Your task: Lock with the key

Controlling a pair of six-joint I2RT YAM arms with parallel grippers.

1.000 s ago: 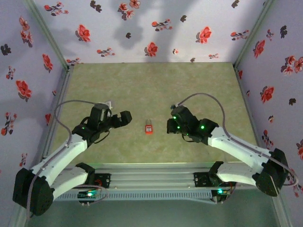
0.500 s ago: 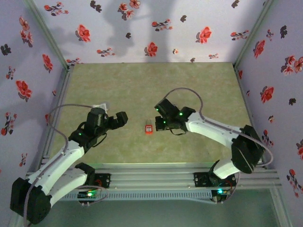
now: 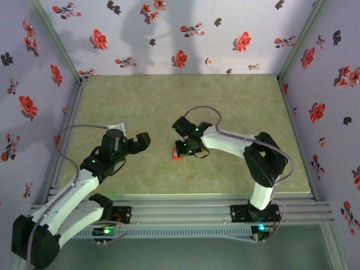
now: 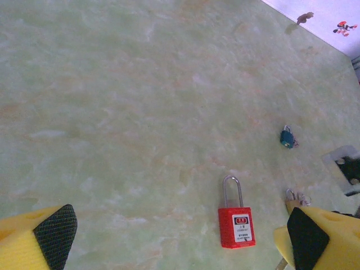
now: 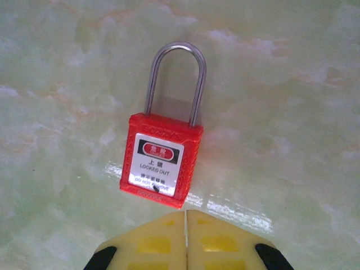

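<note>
Nearest, the right gripper (image 5: 187,216), its fingers cut off at the frame edge, is pressed closed just short of the red padlock (image 5: 161,163) lying flat on the table (image 5: 292,84); the left gripper (image 4: 180,233) gapes wide, and a small blue padlock lies beyond.

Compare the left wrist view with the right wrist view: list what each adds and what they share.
Left wrist view adds: a small blue padlock farther out on the table, what looks like a key ring near the red padlock, and the left gripper wide open.
Right wrist view adds: the readable LOCKED OUT label, and the right gripper shut, its tips at the lock's base; contact is unclear.
Both share: the red padlock lying flat, shackle pointing away.
</note>
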